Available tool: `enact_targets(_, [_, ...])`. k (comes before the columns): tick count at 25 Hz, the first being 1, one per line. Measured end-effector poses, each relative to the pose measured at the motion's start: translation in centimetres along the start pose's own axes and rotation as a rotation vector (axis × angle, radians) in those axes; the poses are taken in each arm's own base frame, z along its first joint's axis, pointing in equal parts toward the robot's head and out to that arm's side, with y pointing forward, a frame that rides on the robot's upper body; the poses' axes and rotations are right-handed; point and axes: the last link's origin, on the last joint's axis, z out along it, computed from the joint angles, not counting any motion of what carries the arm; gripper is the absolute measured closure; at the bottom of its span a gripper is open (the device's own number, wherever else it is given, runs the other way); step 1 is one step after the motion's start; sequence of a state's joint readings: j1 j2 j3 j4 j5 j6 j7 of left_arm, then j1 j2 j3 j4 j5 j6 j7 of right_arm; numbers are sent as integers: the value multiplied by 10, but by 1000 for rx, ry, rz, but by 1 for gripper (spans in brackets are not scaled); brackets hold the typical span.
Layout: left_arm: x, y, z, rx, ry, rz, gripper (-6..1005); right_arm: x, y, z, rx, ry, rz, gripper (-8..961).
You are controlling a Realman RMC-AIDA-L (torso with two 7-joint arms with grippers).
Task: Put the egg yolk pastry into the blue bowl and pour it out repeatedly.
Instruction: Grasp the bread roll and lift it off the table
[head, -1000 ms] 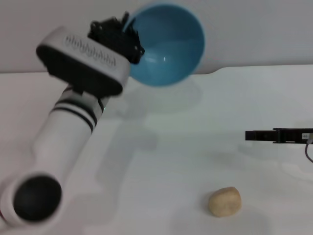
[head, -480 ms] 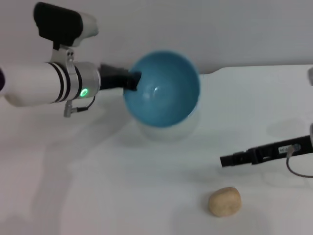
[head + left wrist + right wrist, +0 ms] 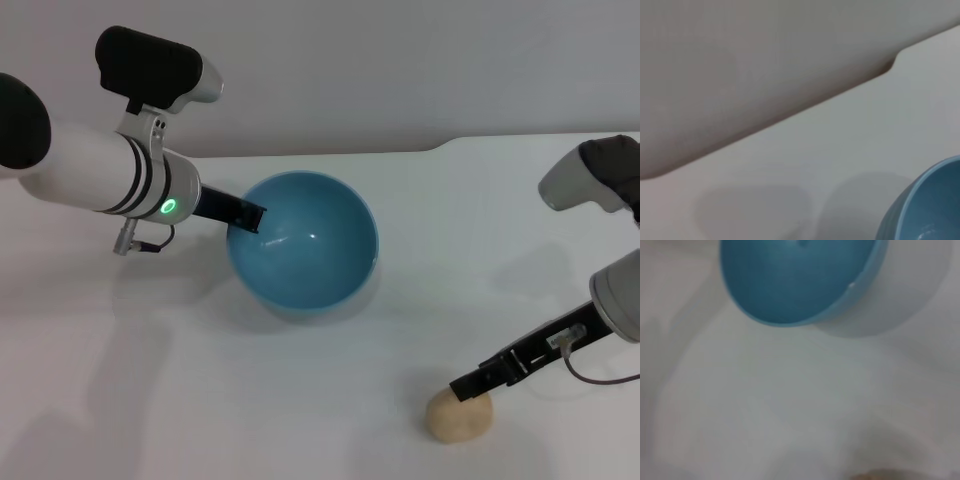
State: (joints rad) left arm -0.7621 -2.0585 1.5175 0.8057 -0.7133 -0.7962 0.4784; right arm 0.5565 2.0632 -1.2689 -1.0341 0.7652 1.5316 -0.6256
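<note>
A: Status, left gripper (image 3: 247, 216)?

B: Clamped on the rim of the blue bowl (image 3: 305, 245), at the side nearest the left arm. One finger sits inside the rim; the other is hidden behind the wall. Bowl is empty and tilted a little, opening facing up and toward the head cam. Whether its base touches the white table (image 3: 330, 400) can't be told; a shadow lies just under it.

A: Pastry location?

B: Egg yolk pastry (image 3: 460, 416) lies on the table near the front edge of the head view, to the robot's right of the bowl and well apart from it.

A: Right gripper (image 3: 470, 384)?

B: Reaches in from the right, tip low and touching or just over the top of the pastry. Fingers look like one dark bar, so apart vs. together: cannot tell.

A: Wrist cams?

B: Left wrist view: edge of the bowl (image 3: 927, 205), table and grey wall. Right wrist view: bowl's outer side (image 3: 795, 277) over the table; a sliver of pastry (image 3: 880, 475) at the frame edge.
</note>
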Motion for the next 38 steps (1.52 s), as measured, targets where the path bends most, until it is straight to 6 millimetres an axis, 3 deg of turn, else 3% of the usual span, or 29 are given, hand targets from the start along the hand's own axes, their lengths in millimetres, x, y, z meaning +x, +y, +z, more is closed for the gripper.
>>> enact_targets(10, [5,3,-2,-6,5,2,982,-6,9,18,10,94,-27,410])
enact_targets(19, [5,3,-3,-8,10,2,983,-8,4,32,21,113,0,409])
enact_targets(24, [5,3,-3,-9,6,4,983,-10,1,29,28,88,9,448])
enact_targets(30, [4,4,-3,-10,4,7,983,-11,-1,27,32,71,18,593])
enact_targets(38, [4,3,-3,-9,3,9,982,-14,-3,23,22,36,37,660])
